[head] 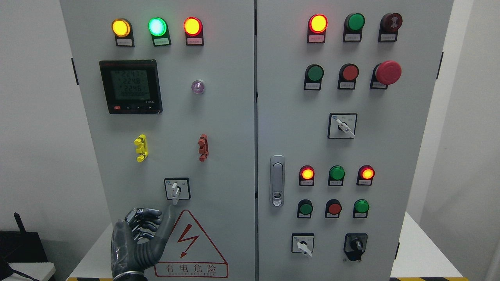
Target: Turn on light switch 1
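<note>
A rotary selector switch [176, 189] sits low on the left cabinet door [218, 117], in a black-framed square plate. Its white handle points straight down. My left hand [156, 220], dark grey, rises from the bottom edge just below and left of that switch. Its fingers [143, 223] are curled in and hold nothing. One digit sticks up, and its tip lies just under the handle's lower end; I cannot tell if they touch. My right hand is out of view.
Below the switch is a red warning triangle [189, 242]. Yellow [140, 148] and red [202, 147] clips, a meter [130, 86] and lit lamps sit above. The right door [390, 156] carries a latch [277, 180], buttons and three more rotary switches.
</note>
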